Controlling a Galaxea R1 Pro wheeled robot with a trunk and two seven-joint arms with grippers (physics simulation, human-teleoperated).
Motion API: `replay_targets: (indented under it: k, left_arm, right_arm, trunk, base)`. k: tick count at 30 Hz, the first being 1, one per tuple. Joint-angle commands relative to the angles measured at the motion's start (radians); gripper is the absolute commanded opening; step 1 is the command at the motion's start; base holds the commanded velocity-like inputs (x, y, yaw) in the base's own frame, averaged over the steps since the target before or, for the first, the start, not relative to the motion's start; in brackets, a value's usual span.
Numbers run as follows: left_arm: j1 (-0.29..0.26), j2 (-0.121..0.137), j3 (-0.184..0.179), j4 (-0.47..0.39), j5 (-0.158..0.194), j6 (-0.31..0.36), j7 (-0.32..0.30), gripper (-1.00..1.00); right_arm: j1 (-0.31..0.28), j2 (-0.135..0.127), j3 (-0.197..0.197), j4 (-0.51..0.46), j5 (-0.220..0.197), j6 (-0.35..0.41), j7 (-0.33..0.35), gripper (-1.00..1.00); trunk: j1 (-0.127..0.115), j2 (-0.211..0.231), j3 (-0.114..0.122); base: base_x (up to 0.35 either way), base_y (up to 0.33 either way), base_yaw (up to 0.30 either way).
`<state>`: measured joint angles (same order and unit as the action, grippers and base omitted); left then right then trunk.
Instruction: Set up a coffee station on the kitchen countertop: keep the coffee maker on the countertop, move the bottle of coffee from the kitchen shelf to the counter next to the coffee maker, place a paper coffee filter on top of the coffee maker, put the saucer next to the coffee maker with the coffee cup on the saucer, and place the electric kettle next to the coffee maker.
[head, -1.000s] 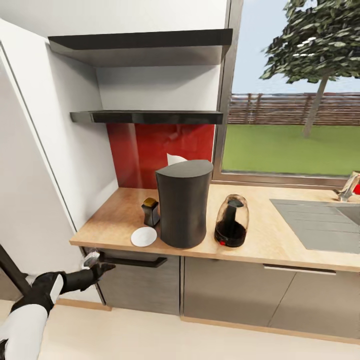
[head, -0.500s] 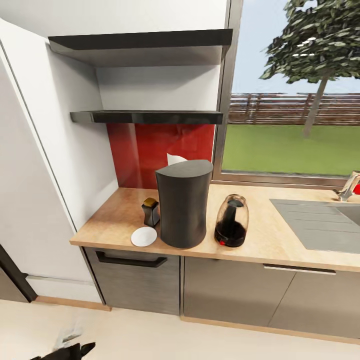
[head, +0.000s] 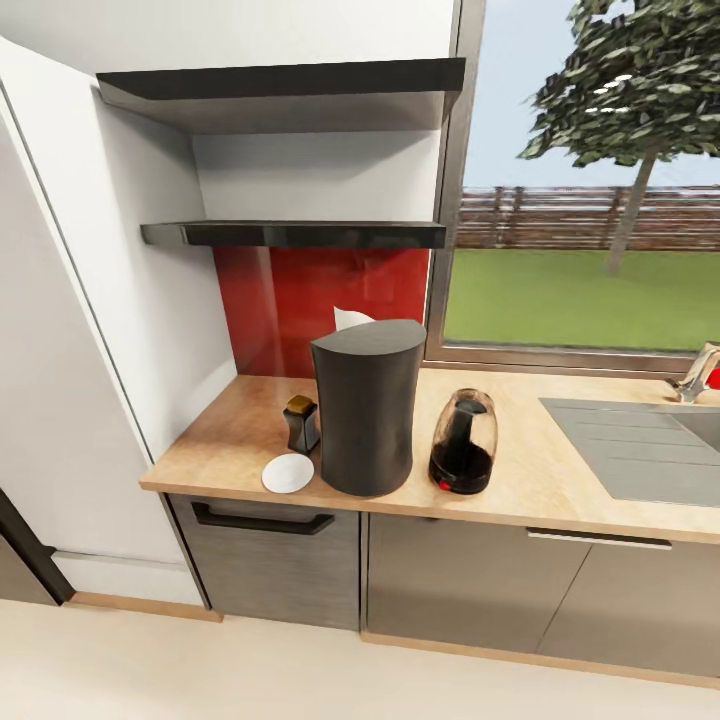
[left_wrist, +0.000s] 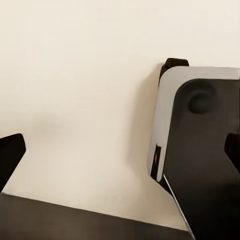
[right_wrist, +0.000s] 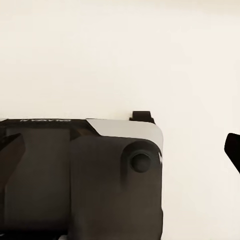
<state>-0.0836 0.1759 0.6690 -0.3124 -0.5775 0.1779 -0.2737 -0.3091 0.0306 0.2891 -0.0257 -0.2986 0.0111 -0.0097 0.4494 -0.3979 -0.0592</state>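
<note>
The dark-grey coffee maker (head: 365, 405) stands on the light wood countertop (head: 560, 480). A white tip of the paper coffee filter (head: 350, 319) peeks over the far edge of its slanted top. The bottle of coffee (head: 301, 424) stands on the counter just left of it, with the white saucer (head: 288, 473) lying bare in front of the bottle. The electric kettle (head: 464, 441) stands at the coffee maker's right. The kitchen shelf (head: 295, 234) above holds nothing I can see. The coffee cup is out of view. My left gripper (left_wrist: 120, 152) and right gripper (right_wrist: 120, 147) hang open over the floor, holding nothing.
A steel sink (head: 640, 445) with a faucet (head: 700, 375) is set in the counter at the right. Grey cabinet fronts with a black handle (head: 262, 520) sit under the worktop. A white wall panel (head: 70, 330) rises at the left. The robot's base (left_wrist: 200, 150) shows below both grippers.
My left arm, raised at the lower left near the cabinet handle a second ago, has dropped down and left the head view. The things on the counter have not moved.
</note>
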Motion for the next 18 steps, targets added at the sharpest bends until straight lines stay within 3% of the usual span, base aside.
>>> replay_targets:
  k: [1,7,15,18]
  left_arm:
    - [0.000,-0.001,0.009,0.020,-0.027,0.005,0.017,1.00]
    - [0.001,-0.001,0.010,0.086,-0.064,0.005,0.122,1.00]
    - [0.001,0.001,0.007,0.090,-0.068,0.006,0.132,1.00]
    - [0.001,0.000,0.007,0.089,-0.068,0.005,0.134,1.00]
  right_arm:
    - [-0.001,0.000,0.008,0.000,-0.010,0.001,-0.001,1.00]
    - [-0.001,0.000,0.006,-0.001,-0.011,0.001,-0.001,1.00]
    - [-0.001,-0.002,0.004,0.000,-0.012,0.002,-0.003,1.00]
    - [-0.001,-0.007,0.004,0.000,-0.016,0.001,-0.003,1.00]
  trunk:
    - [0.001,-0.002,-0.002]
    - [0.001,-0.002,-0.002]
    - [0.001,-0.002,-0.002]
    - [0.001,-0.002,-0.002]
  base:
    - [0.000,0.000,0.000]
    - [0.000,0.000,0.000]
    - [0.000,0.000,-0.003]
    - [0.000,0.000,-0.257]
